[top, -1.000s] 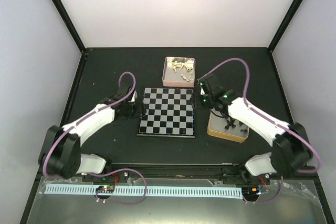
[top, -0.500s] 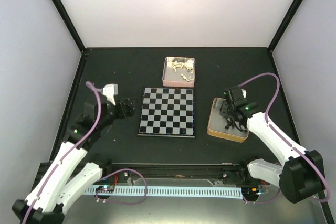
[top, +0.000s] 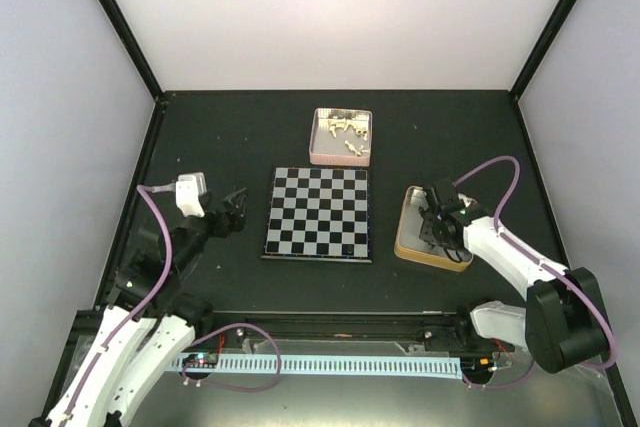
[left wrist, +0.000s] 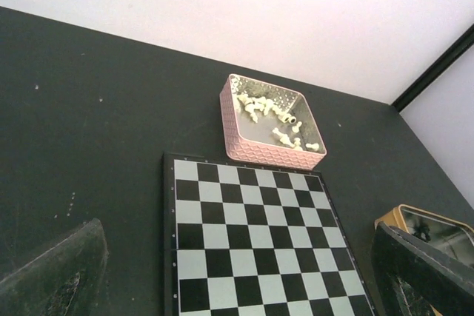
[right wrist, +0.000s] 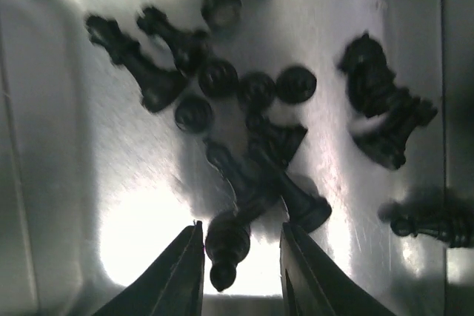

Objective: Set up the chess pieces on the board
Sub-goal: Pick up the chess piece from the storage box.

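Note:
The board [top: 318, 214] lies in the middle with no pieces on it; it also shows in the left wrist view [left wrist: 244, 249]. The cream-white chess pieces [top: 343, 130] lie in a pink tin [top: 316, 137], also seen in the left wrist view [left wrist: 270, 152]. The black chess pieces [right wrist: 255, 90] lie loose in a tan tin [top: 405, 243]. My right gripper [top: 438, 231] is down inside that tin, open, its jaws either side of one lying black piece [right wrist: 226, 246]. My left gripper [top: 232, 212] is wide open and empty, left of the board.
The tan tin's corner [left wrist: 415, 220] shows right of the board in the left wrist view. The tin's metal wall [right wrist: 44, 146] rises left of my right gripper [right wrist: 241, 271]. Black frame posts and pale walls bound the dark table.
My left arm has pulled back from the board's left edge toward the near left. My right gripper has moved from the board's right edge to the tan tin and gone down into it.

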You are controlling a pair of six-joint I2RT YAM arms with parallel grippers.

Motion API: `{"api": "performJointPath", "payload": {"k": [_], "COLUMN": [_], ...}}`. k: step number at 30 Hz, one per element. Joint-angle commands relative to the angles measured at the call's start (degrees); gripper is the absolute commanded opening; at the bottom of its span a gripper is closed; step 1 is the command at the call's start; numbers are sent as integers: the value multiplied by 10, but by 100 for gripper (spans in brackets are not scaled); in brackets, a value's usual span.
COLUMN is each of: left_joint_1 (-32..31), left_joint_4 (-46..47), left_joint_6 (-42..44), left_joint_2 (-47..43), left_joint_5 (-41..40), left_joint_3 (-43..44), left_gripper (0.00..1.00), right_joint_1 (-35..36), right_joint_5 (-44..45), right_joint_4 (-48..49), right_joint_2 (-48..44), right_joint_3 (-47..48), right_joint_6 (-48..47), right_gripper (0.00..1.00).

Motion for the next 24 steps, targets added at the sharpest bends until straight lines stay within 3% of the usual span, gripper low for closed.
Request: {"api": "performJointPath", "payload": {"k": [1,8,12,20,24], "left_joint_1": [-1,-1,-1,0,-1], "left_joint_4": [39,95,123,158,164], "left_joint_6": [5,10,23,45,50], "left_joint_2": [-9,-2,14,56,74], "left_joint_5": [30,60,61,33,25], "left_joint_3": [-9,-15,-11,0,6], "left_gripper": [99,99,99,99,99], "right_joint_1": [-4,-4,-4,-4,-4], "right_joint_5": [-27,-27,-24,-17,-67], "right_joint_4": [11,13,1,-46,-62], "right_joint_2": [-1,15,25,-19,-38], "right_joint_3": [-23,-17,1,71,113], "right_joint_6": [12,-2,-14,-40,-62], "right_gripper": [25,14,2,1,1]}}
